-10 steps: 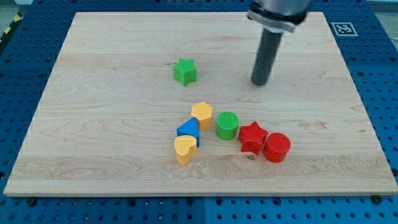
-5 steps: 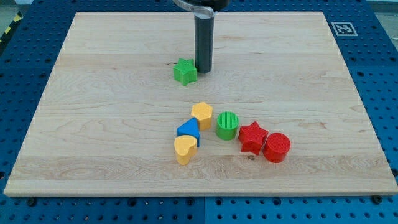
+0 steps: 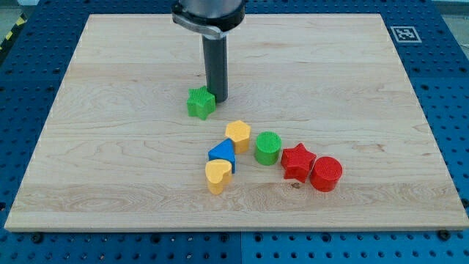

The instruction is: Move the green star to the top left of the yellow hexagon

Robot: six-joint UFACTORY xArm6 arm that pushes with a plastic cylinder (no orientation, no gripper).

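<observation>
With my tip touching the green star from the right, nudge gently toward yellow hexagon's upper-left.

A robotics lab bench: the wooden board lies on blue perforated table, a fiducial marker at its corner.

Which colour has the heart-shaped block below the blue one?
Yellow: the heart block, seen clearly in the camera view.
</observation>
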